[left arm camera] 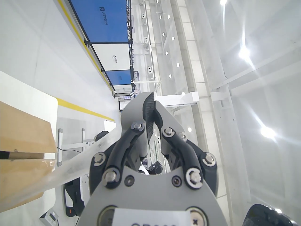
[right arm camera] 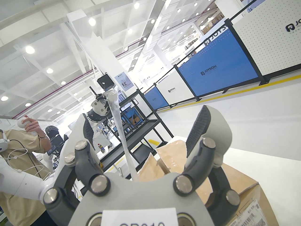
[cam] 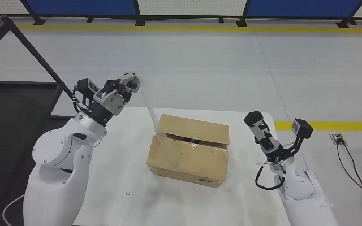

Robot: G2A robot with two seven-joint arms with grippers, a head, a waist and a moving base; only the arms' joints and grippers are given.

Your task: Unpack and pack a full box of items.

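Note:
A brown cardboard box (cam: 189, 150) sits in the middle of the white table (cam: 119, 169), its top flaps slightly parted. A long strip of clear tape (cam: 148, 110) runs from the box's left end up to my left gripper (cam: 133, 82), which is held high off the table's far left and is shut on the strip's end. The left wrist view shows the shut fingers (left arm camera: 152, 104), the tape (left arm camera: 70, 165) and the box (left arm camera: 21, 130). My right gripper (cam: 278, 124) stands open to the right of the box, holding nothing. Its wrist view (right arm camera: 145, 121) shows the tape (right arm camera: 120, 128) and the box (right arm camera: 235, 184).
A black rack (cam: 22, 113) stands just left of the table. Bare tabletop lies in front of the box and to its left. A cable (cam: 348, 161) trails on the floor off the table's right side.

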